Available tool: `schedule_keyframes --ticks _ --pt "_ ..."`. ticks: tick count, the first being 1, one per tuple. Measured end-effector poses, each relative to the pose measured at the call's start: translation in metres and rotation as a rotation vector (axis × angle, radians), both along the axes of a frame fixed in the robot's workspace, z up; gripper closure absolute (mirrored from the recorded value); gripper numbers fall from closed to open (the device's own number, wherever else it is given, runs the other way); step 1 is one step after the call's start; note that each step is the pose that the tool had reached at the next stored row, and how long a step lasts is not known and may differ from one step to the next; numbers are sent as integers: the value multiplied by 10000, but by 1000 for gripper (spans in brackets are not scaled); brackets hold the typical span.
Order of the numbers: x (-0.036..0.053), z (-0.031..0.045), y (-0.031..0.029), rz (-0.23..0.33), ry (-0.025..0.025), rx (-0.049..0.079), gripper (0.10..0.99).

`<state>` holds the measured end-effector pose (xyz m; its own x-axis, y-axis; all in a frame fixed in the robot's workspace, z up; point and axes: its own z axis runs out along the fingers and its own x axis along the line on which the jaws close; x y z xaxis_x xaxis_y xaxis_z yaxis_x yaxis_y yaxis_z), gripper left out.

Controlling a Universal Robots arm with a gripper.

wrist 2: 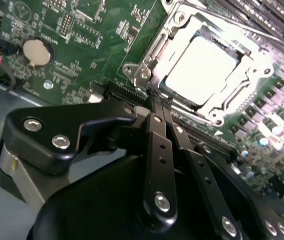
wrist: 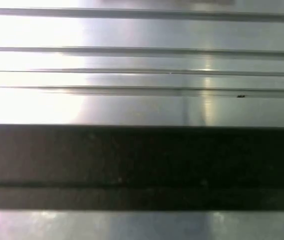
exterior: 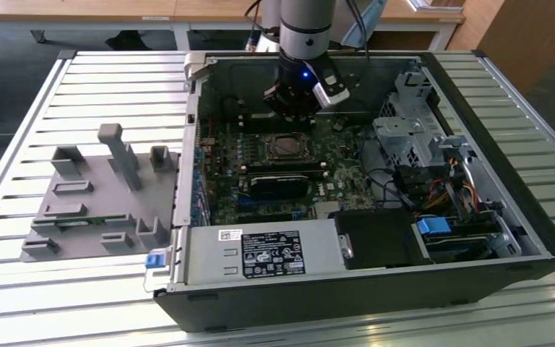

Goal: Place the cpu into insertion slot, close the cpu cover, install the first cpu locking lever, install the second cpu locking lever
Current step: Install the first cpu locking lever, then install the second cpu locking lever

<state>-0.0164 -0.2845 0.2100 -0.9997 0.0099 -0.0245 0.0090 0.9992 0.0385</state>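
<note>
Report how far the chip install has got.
Done: the chip sits in the socket, and the metal cover frame lies flat around it. In hand: nothing; the pincer is shut with its tips right by the socket's corner. Left: whether either locking lever is latched cannot be told from these views.

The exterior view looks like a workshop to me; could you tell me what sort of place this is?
Probably a robotics lab or test bench set up for computer assembly. An open computer case lies on a slatted metal table, a grey fixture block sits beside it, and the gripper hangs above the insertion slot.
</note>
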Motion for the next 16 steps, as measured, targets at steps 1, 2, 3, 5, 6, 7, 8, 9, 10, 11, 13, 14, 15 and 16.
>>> schedule_keyframes --ticks 1,2,3,5,6,7,8,9,10,11,13,14,15,16 --pt "0 0 0 0 -1 2 973" --pt "0 0 -1 1 -2 3 973" --pt "0 2 -6 2 1 -1 973" --pt "0 1 -17 0 0 0 973" --pt "0 1 -23 0 0 0 973" --pt "0 1 -30 0 0 0 973" --pt "0 1 -35 0 0 0 973" --pt "0 1 -39 0 0 0 973" --pt "0 1 -43 0 0 0 973" --pt "0 1 -47 0 0 1 973" --pt "0 1 -53 0 1 -1 973" --pt "0 1 -57 1 0 0 973" --pt "0 1 -61 0 0 -1 973" --pt "0 1 -66 1 0 -1 973"
